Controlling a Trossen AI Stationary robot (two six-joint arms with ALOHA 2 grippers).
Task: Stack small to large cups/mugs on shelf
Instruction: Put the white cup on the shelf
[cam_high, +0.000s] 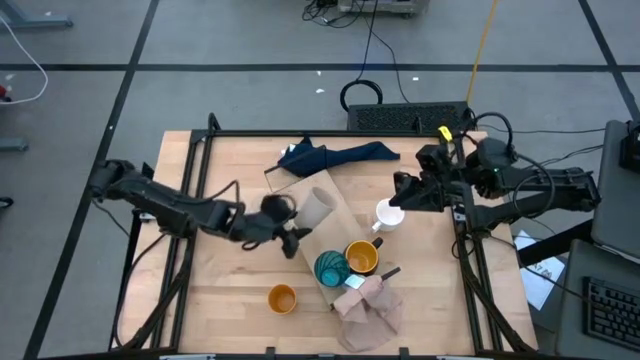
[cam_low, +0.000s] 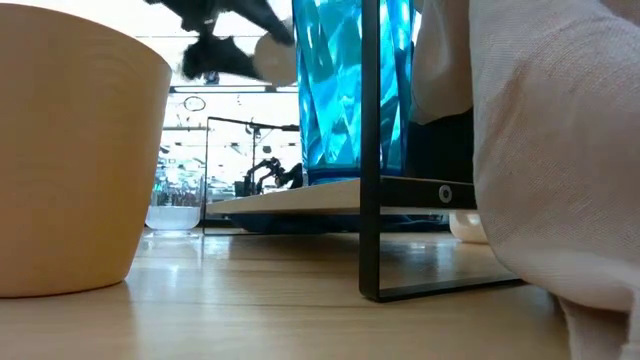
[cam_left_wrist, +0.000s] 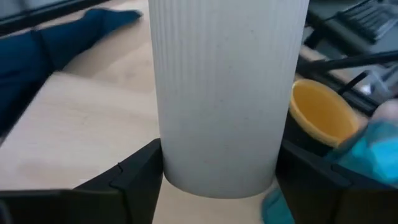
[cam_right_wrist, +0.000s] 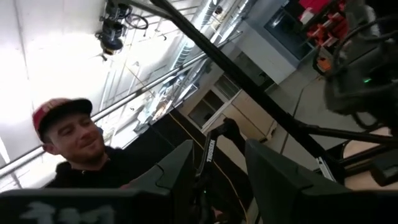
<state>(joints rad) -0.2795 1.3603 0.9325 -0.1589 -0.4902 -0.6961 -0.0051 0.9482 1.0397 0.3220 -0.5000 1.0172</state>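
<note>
Left gripper (cam_high: 290, 225) clamps the beige-grey cup (cam_high: 317, 207), one finger (cam_left_wrist: 134, 177) on each side of its ribbed wall, cup tilted over the pale wood shelf (cam_high: 335, 222). Right gripper (cam_high: 402, 189) sits at the table's right side well above the height of the white mug (cam_high: 389, 214); its fingers (cam_right_wrist: 180, 171) stand apart with nothing between them, pointing up into the room.

Shelf board runs diagonally across the middle of the table (cam_high: 240, 285); teal cup (cam_high: 331, 268) and mustard-yellow mug (cam_high: 362, 257) stand touching at its near end. Dark blue cloth (cam_high: 335, 155) lies at the far end, pinkish-beige cloth (cam_high: 368, 305) at the near end, by the table's near edge. Orange cup (cam_high: 282, 298) stands alone on bare wood, near left, open room around it.

Low view only: a clear glass (cam_low: 175, 215) far back. Right wrist view only: a person in a red cap (cam_right_wrist: 59, 112) under the ceiling. Floor is grey with cables.
</note>
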